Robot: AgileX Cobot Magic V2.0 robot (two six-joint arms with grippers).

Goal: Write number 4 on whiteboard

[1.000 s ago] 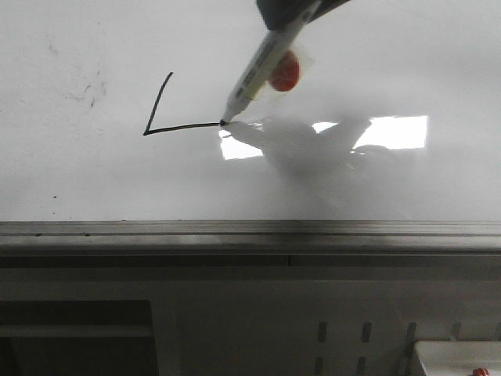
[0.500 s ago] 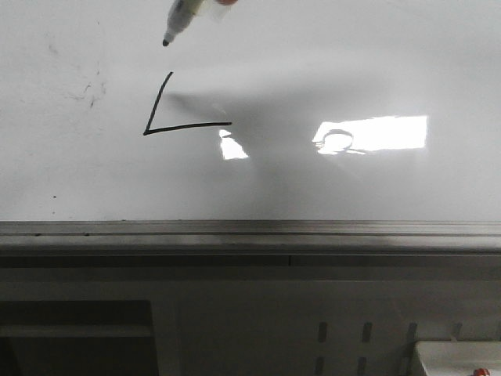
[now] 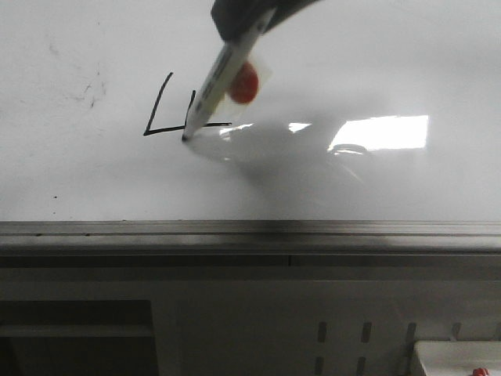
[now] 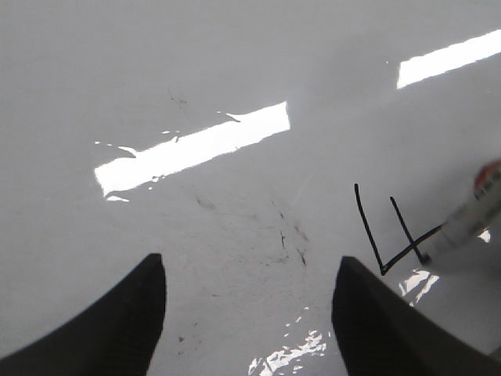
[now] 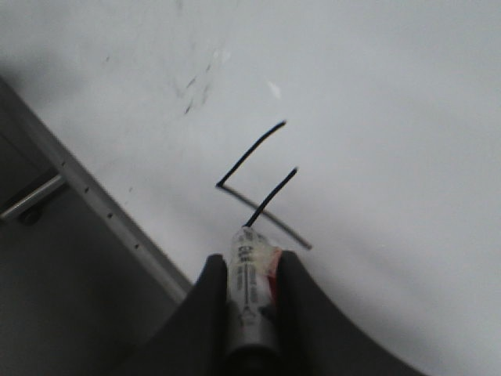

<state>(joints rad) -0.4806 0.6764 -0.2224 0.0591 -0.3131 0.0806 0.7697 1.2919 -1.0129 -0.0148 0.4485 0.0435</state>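
The whiteboard (image 3: pixel 376 63) fills the upper front view. On it is the number 4 (image 3: pixel 160 110) in thin black lines: a slanted stroke, a horizontal bar, and a short second slanted stroke reaching down to the bar. My right gripper (image 3: pixel 244 22) is shut on a white marker pen (image 3: pixel 213 86) with a red patch. The pen's black tip touches the board just below the bar. The right wrist view shows the gripper (image 5: pixel 250 262), the pen (image 5: pixel 249 286) and the 4 (image 5: pixel 252 168). My left gripper (image 4: pixel 249 313) hangs open over bare board, to the left of the 4 (image 4: pixel 376 235).
Faint black smudges (image 3: pixel 90 90) mark the board left of the 4. A bright glare (image 3: pixel 383 131) lies to the right. The grey metal ledge (image 3: pixel 250 229) runs along the board's bottom edge. A white box corner (image 3: pixel 458 356) sits at lower right.
The pen finished the horizontal bar, lifted off the board up and left, then came down and drew a short slanted stroke through the bar.
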